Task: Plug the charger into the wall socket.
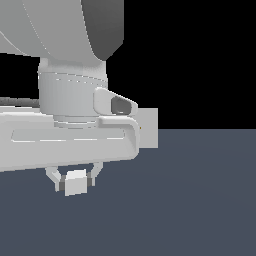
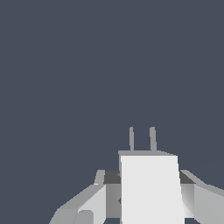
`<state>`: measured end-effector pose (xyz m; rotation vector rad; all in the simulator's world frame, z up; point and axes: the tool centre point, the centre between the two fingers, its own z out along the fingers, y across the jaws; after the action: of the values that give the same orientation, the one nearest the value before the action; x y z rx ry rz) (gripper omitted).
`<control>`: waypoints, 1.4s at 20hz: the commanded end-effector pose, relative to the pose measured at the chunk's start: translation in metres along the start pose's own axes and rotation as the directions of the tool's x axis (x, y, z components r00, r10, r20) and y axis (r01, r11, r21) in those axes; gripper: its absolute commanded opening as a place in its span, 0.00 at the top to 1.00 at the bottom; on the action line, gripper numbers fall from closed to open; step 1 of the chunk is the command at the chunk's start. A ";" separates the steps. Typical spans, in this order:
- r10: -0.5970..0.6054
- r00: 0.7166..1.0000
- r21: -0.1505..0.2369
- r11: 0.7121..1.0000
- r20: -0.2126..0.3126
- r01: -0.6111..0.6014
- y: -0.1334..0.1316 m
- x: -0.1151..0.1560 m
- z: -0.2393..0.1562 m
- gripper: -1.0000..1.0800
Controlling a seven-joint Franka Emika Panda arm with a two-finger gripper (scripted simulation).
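Note:
My gripper (image 1: 75,184) is shut on the charger (image 1: 76,182), a small light-grey block held between the two fingers under the big white hand. In the wrist view the charger (image 2: 151,188) fills the gap between the fingers (image 2: 94,199), and its two thin grey prongs (image 2: 152,139) point away from the hand over the dark floor. The wall socket (image 1: 149,127) is a flat upright light-grey plate behind the hand, at the exterior view's right of the charger. The hand hides most of it, and one tiny yellowish hole shows at the hand's edge. The socket is out of the wrist view.
A plain dark blue-grey floor (image 1: 200,200) lies under everything, with black background above it. The arm's white wrist and hand (image 1: 70,135) cover the upper left of the exterior view.

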<state>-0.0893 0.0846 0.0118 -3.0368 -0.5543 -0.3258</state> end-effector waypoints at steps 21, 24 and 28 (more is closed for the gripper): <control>0.376 0.927 -0.077 0.923 -0.018 -0.376 0.087 0.026 -0.067 1.00; 0.424 0.906 -0.088 0.901 -0.022 -0.424 0.100 0.027 -0.077 1.00; 0.460 0.888 -0.097 0.883 -0.025 -0.460 0.110 0.026 -0.084 1.00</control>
<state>-0.0435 -0.0118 0.0971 -3.1283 0.1768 -0.3393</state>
